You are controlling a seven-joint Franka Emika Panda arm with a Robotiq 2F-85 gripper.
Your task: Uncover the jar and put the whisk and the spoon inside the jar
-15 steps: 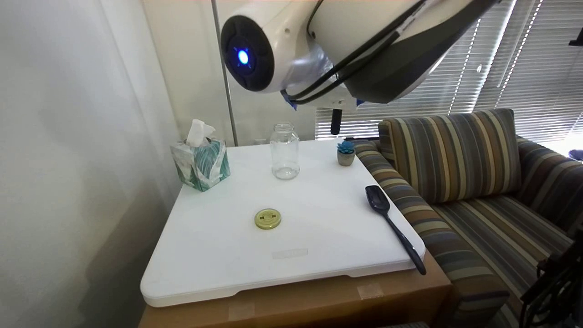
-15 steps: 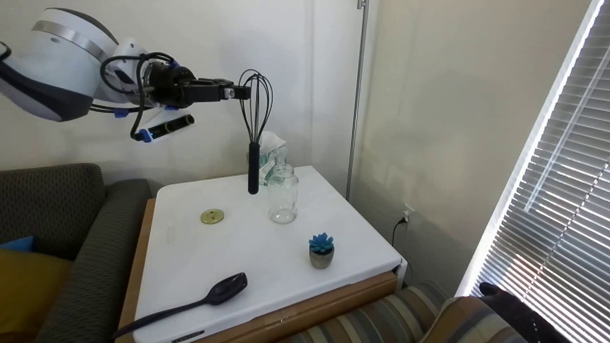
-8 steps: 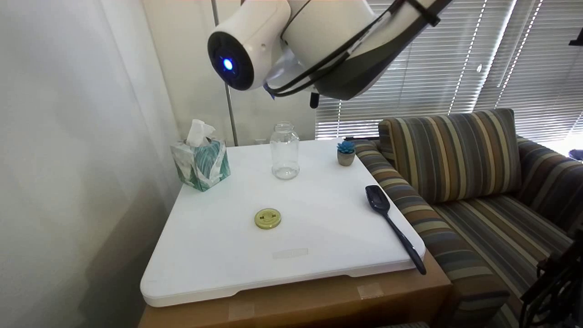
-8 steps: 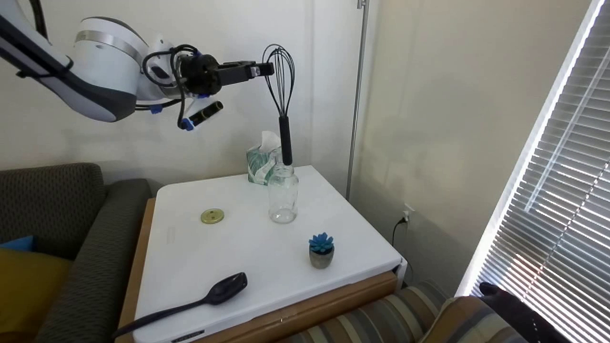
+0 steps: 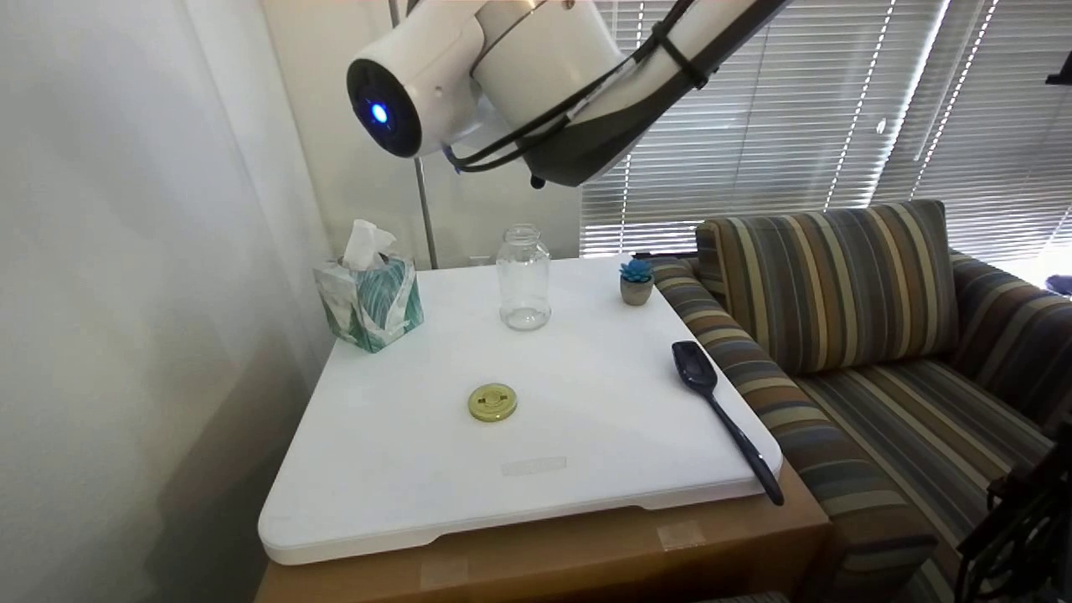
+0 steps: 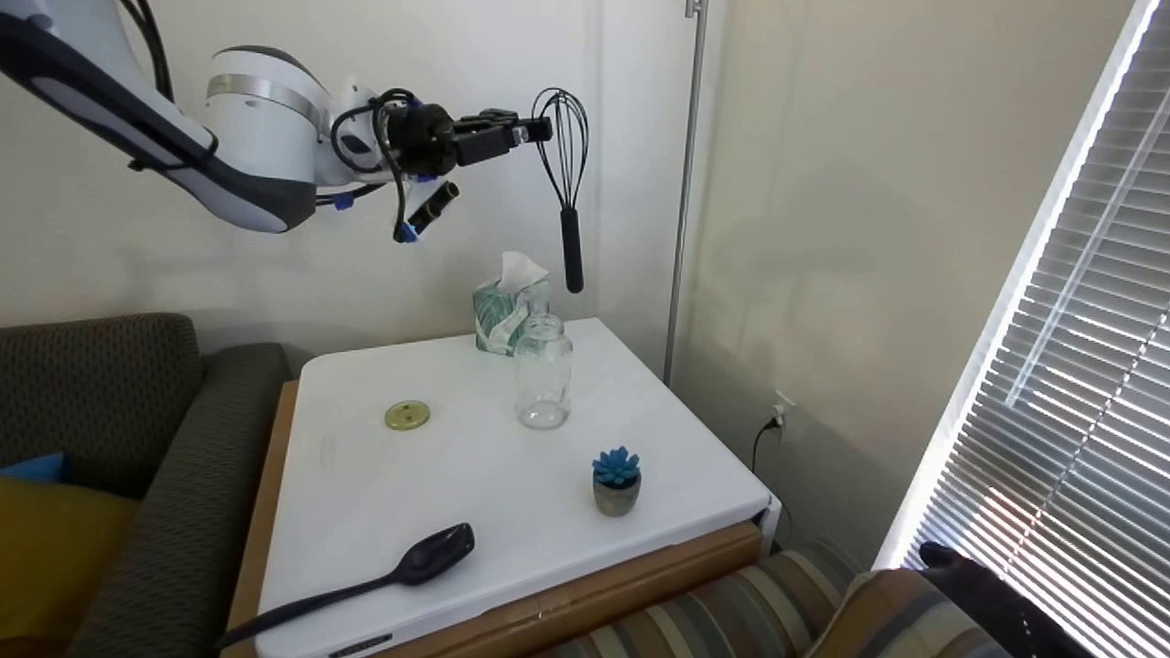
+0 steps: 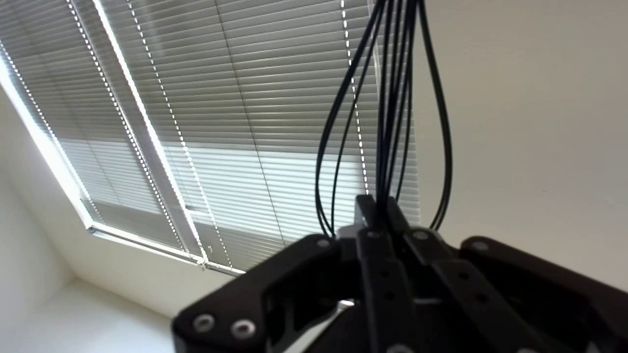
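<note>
Wrist view shows the whisk (image 7: pixel 390 117) held by some of its wires (image 7: pixel 382 166), the claw (image 7: pixel 378 210) clamped tight on them. In an exterior view the whisk's handle (image 6: pixel 571 251) points down, clear of the uncovered jar (image 6: pixel 543 379) standing on the tabletop (image 6: pixel 366 484); the lid (image 6: pixel 407 415) lies nearby, the spoon (image 6: pixel 418 564) near one edge.

The white arm (image 6: pixel 265 137) has dark panels (image 5: pixel 582 157), 1 silver band (image 6: pixel 254 85), black cables (image 6: pixel 155 50) and a round blue-lit cap (image 5: pixel 383 107); the black gripper (image 7: pixel 379 210) shows silver screws (image 7: pixel 243 329).
</note>
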